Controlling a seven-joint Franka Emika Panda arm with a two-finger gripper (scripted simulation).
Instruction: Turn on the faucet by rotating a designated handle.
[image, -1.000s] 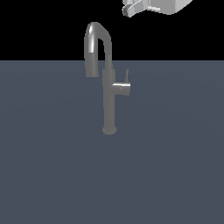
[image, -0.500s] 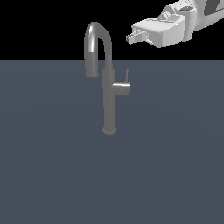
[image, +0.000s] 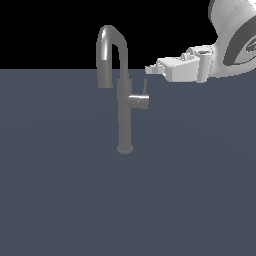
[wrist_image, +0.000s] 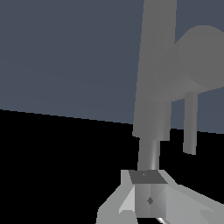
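Faucet (image: 124, 112): smooth grey metal with a dull satin sheen and no visible seams. A straight, slim round column rises from a small disc-shaped base on the flat slate-blue surface (image: 60, 200). At the top the tube bends into a high hooked gooseneck spout (image: 106, 50) whose open end points down on the exterior view's left of the column. It stands upright, about mid-width of the exterior view, in the upper half of the surface.

Handle (image: 139, 100): a short, stubby horizontal cylinder projects from the column about halfway up, toward the exterior view's right. A thin straight lever rod stands up from its outer end. Same grey finish as the faucet. In the wrist view the stub (wrist_image: 197, 61) appears as a broad round-ended drum, with the rod as a narrow flat-looking strip beside the column.

Gripper (image: 150, 70): white, matte, blocky plastic-looking housing on a rounded white arm link with a dark grey inset panel. It lies roughly horizontal, its tip pointing toward the faucet from the exterior view's right. The tip sits just above the lever rod and close beside the column, not visibly touching either. Whether the fingers are apart or together cannot be told from either view.

Markings: no readable writing, logos or labels on any part.
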